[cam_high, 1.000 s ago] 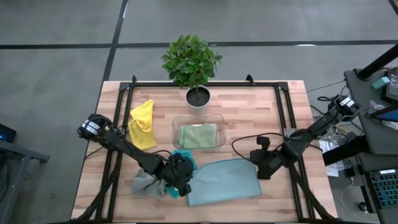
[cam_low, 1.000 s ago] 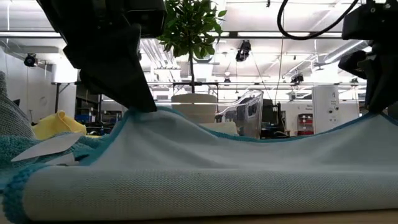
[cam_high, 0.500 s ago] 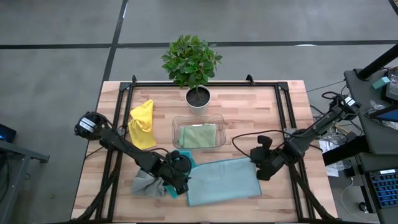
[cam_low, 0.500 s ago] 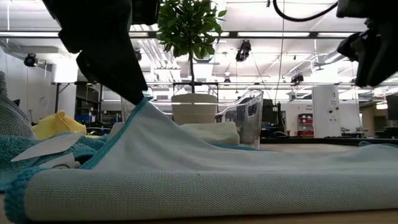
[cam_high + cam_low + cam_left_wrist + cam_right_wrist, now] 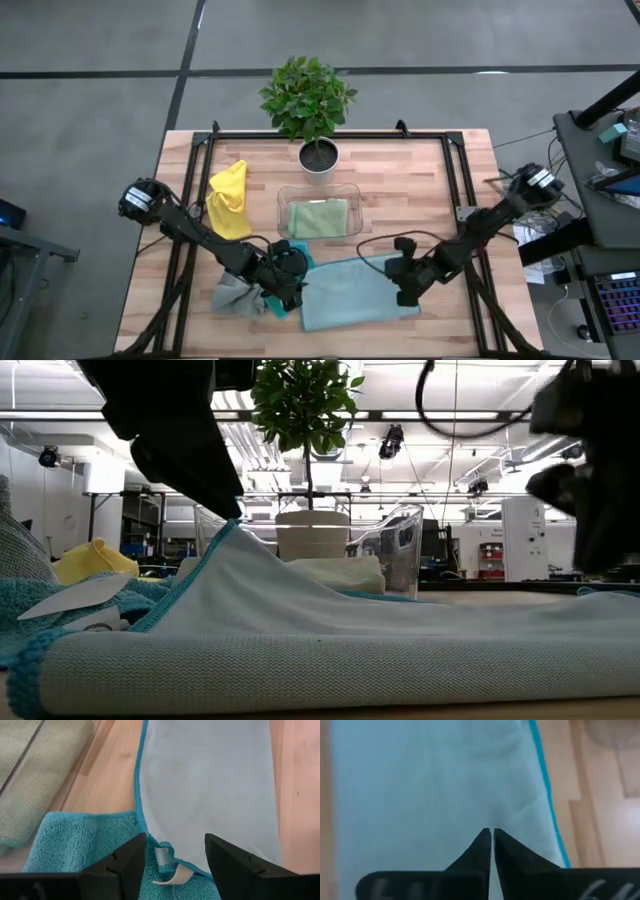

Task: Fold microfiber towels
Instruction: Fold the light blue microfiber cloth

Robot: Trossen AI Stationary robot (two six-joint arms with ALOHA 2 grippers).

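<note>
The light blue towel (image 5: 355, 292) lies on the table's near middle, its near edge a rounded fold (image 5: 320, 660). Its left corner (image 5: 232, 530) rests raised on the teal towel (image 5: 85, 840). My left gripper (image 5: 172, 852) is open at that corner, one finger on each side of the white label (image 5: 167, 872). My right gripper (image 5: 403, 290) is shut above the towel's right part (image 5: 435, 785). The grey towel (image 5: 230, 295) lies left of the light blue one. The yellow towel (image 5: 228, 200) lies at the far left. The sage green towel (image 5: 320, 217) lies in the clear tray. My left gripper stands open around the light blue towel's labelled left corner (image 5: 162, 847); I cannot tell whether a finger touches it. My right gripper points its shut tips at the towel's right part (image 5: 515, 815) from above; I cannot tell whether they touch the cloth.
A clear plastic tray (image 5: 285, 195) stands at the table's middle, with a potted plant (image 5: 318, 155) behind it. A black frame (image 5: 455, 180) runs along the table's left, right and far sides. Bare wood (image 5: 400, 200) lies right of the tray.
A second ago both ends of the light blue towel were held up. Its right end has fallen flat on the table, while its left corner stays raised. My right gripper has moved toward the table's left and near edge, over the towel.
</note>
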